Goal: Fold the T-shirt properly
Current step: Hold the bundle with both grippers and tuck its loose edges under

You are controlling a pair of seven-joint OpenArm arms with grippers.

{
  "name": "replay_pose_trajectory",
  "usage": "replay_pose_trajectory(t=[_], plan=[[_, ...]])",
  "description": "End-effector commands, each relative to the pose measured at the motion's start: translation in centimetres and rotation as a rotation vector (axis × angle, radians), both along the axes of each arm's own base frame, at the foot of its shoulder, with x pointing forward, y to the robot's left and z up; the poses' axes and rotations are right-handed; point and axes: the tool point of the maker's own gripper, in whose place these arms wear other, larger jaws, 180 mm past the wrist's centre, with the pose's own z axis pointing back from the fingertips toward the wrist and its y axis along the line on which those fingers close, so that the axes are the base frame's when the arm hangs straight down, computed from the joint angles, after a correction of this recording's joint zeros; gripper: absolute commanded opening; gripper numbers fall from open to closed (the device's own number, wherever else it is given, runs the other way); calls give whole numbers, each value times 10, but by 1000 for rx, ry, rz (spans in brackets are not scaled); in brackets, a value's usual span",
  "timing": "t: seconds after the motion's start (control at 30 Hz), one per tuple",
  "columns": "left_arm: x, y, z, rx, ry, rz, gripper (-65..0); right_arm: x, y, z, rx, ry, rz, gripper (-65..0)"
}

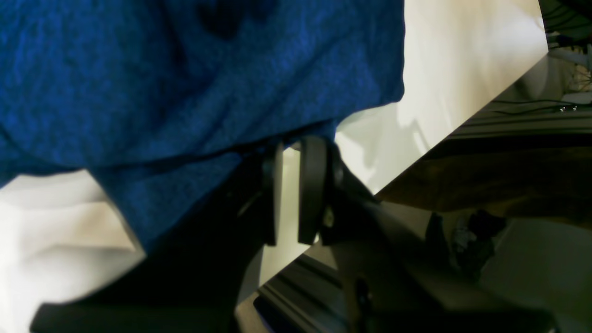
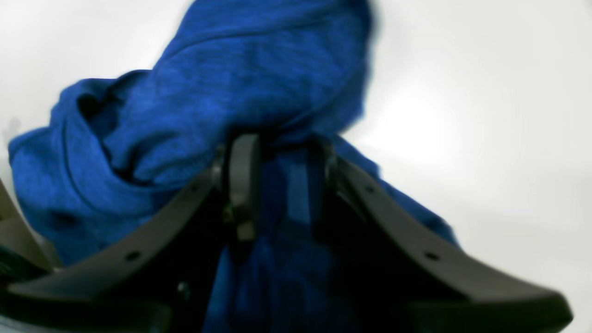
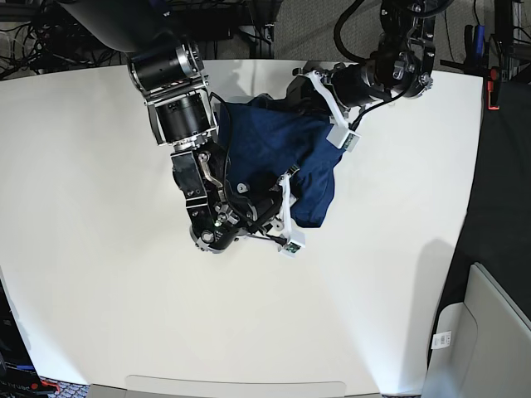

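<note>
The T-shirt [image 3: 278, 145] is a dark blue garment bunched up at the back middle of the white table [image 3: 99, 182], stretched between my two grippers. In the right wrist view the T-shirt [image 2: 240, 83] rises in a crumpled mound, and my right gripper [image 2: 284, 141] is shut on a fold of it, with cloth filling the space between the fingers. In the left wrist view the T-shirt [image 1: 185, 83] hangs over the fingers, and my left gripper [image 1: 296, 143] has its tips closed on the lower hem. In the base view my right gripper [image 3: 286, 186] holds the near edge and my left gripper [image 3: 319, 95] the far right side.
The table's edge [image 1: 462, 125] runs close behind my left gripper, with dark frame rails and cables beyond it. A grey bin [image 3: 489, 332] stands off the table at the lower right. Cables and equipment [image 3: 249, 12] line the back edge.
</note>
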Motion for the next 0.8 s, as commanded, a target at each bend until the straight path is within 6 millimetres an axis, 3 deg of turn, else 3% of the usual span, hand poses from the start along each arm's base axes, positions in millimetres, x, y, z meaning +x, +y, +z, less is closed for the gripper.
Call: replay_pose_trajectory(t=[0.0, 0.33, 0.77], plan=[[5, -3, 9, -24, -33, 0, -598, 14, 8, 16, 44, -42, -2, -475], [5, -3, 9, -24, -33, 0, -598, 26, 30, 9, 239, -65, -83, -475], [-4, -18, 9, -42, -22, -46, -599, 41, 54, 35, 491, -197, -163, -475]])
